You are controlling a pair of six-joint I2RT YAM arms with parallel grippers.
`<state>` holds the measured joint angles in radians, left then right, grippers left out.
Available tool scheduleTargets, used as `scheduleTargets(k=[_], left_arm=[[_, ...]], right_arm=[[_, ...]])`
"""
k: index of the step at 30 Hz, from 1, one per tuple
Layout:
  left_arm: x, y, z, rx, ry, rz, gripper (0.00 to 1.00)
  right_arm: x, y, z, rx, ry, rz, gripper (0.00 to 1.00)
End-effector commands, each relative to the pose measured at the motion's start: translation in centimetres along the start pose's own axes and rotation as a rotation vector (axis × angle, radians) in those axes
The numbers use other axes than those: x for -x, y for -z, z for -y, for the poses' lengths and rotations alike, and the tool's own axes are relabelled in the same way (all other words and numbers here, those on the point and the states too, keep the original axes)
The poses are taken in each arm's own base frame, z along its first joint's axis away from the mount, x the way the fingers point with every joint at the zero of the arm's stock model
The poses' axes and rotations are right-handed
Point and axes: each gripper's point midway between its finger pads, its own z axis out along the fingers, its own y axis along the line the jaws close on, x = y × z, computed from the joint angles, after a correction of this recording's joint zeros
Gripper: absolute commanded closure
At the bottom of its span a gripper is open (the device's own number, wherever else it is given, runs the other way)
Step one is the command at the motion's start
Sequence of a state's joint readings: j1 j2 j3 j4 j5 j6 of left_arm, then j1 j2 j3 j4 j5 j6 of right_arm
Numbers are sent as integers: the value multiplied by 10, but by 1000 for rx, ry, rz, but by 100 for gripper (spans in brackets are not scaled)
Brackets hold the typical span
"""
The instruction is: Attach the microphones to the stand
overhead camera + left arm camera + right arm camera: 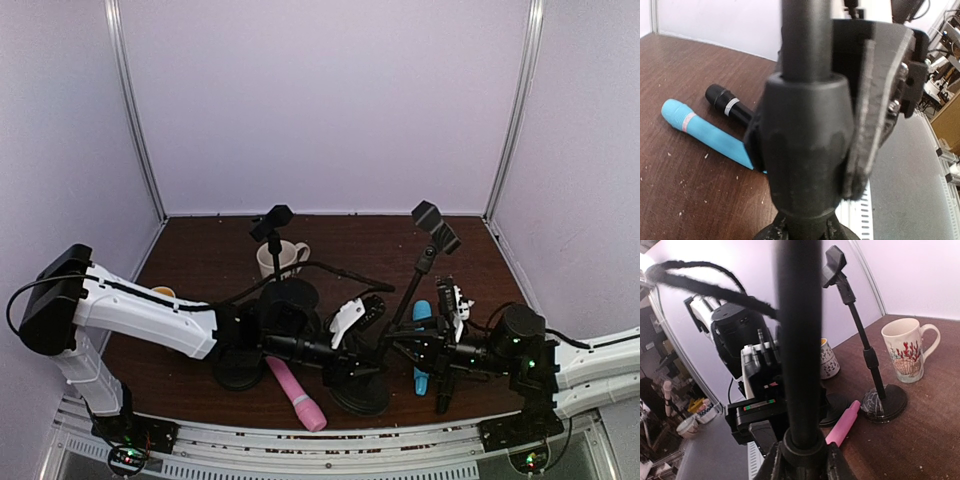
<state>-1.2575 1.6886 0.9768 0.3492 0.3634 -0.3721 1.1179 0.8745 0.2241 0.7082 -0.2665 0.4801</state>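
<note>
A black desk stand (412,285) with an empty clip on top is held tilted over the table's front middle, its round base off the table. Its pole fills the left wrist view (807,125) and the right wrist view (800,340). My left gripper (372,335) (805,231) is shut on the pole from the left. My right gripper (398,345) (802,465) is shut on it from the right, just under a collar. The pink microphone (297,393) (842,422) lies on the table. The light blue microphone (422,312) (705,130) and the black microphone (730,106) lie side by side under my right arm.
A second stand (272,225) (865,350) with an empty clip stands at the back, a white mug (280,257) (907,350) next to it. A patterned cup (829,360) and another round base (240,370) sit by my left arm.
</note>
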Motion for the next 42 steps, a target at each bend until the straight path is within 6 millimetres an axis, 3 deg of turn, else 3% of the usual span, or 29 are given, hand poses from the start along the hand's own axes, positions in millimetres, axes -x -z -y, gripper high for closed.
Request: scheduleTargets(k=[1, 4, 7, 11, 17, 18, 20, 22, 28, 35, 42], left_arm=[[47, 2, -3, 61, -54, 125, 100], [46, 4, -33, 252, -30, 111, 100], [47, 7, -54, 379, 4, 124, 100], [50, 6, -63, 479, -7, 135, 100], [51, 6, -65, 543, -20, 153, 100], [50, 6, -66, 549, -23, 145, 90], [47, 8, -69, 570, -25, 134, 61], [44, 12, -72, 587, -22, 136, 43], [37, 29, -66, 577, -24, 142, 22], [22, 53, -60, 580, -15, 107, 23], [16, 70, -51, 561, -25, 67, 26]], right_arm=[[22, -6, -9, 25, -4, 58, 89], [16, -12, 6, -72, -20, 33, 100], [12, -14, 24, -201, -13, 35, 100], [14, -12, 50, -390, -15, 40, 100], [18, -13, 54, -428, -10, 50, 100], [18, -12, 54, -428, 0, 51, 100], [20, -11, 54, -428, 18, 61, 100], [21, -9, 55, -426, 44, 73, 100], [31, -10, 56, -429, 164, 122, 100], [22, -29, 67, -458, 323, 104, 100], [16, -44, 83, -463, 363, 87, 100]])
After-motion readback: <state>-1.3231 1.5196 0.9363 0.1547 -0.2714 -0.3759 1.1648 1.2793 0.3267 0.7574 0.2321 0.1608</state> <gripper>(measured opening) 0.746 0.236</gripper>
